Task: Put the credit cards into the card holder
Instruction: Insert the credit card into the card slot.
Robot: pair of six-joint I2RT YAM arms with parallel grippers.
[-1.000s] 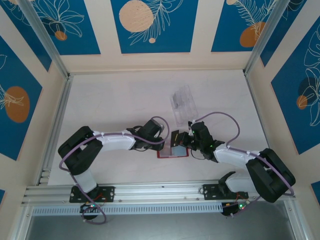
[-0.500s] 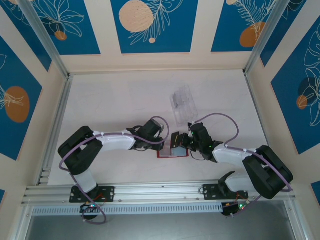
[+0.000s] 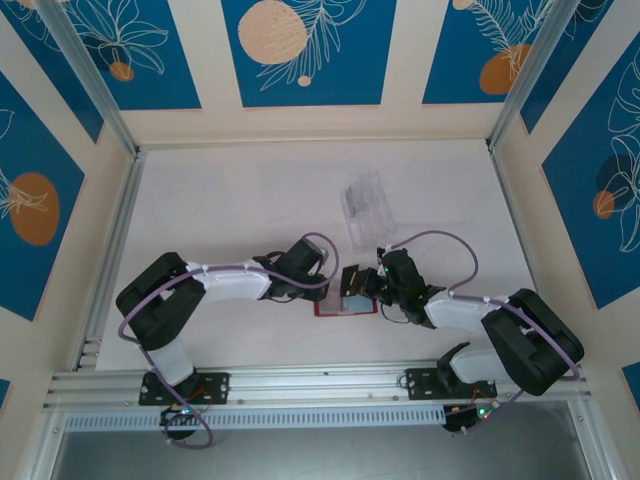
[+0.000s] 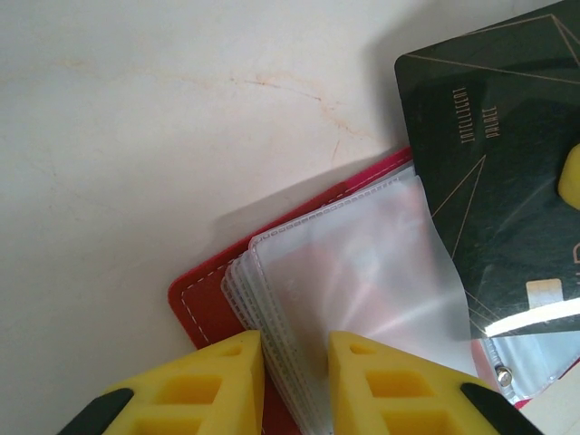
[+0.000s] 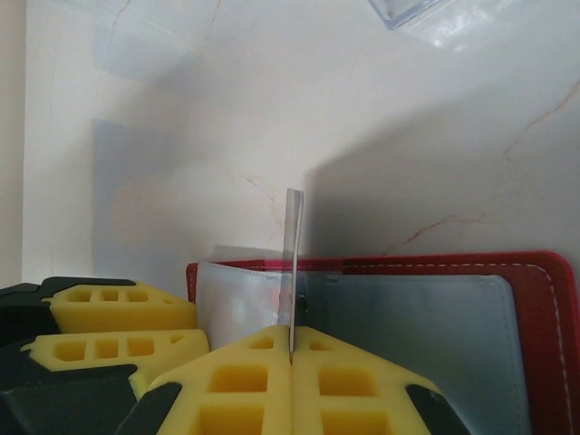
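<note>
Red card holder (image 3: 345,305) lies open on the surface (image 3: 230,200), near the front edge, between the two arms. Grey inner face is up in the right wrist view (image 5: 408,317).

Left pincer (image 4: 294,349): fingers (image 4: 195,385) part open over the edge of the holder's clear sleeves (image 4: 353,272). One sleeve is lifted off the stack, and the holder's red cover (image 4: 204,308) shows under it.

Right pincer (image 5: 292,349): clenched on the black credit card (image 5: 293,254). The card stands upright, edge-on to its own camera. In the left wrist view the same card (image 4: 489,172) shows gold line art and a chip, and its lower part overlaps the lifted sleeve. Cannot tell whether the card edge is inside a pocket or only against it.

In the top view the two pincers sit close together over the holder, left one (image 3: 328,290) on its left side, right one (image 3: 362,283) holding the card above it.

Clear plastic tray (image 3: 365,205) sits further back on the surface, apart from the holder. Its corner shows at the top of the right wrist view (image 5: 426,14).
</note>
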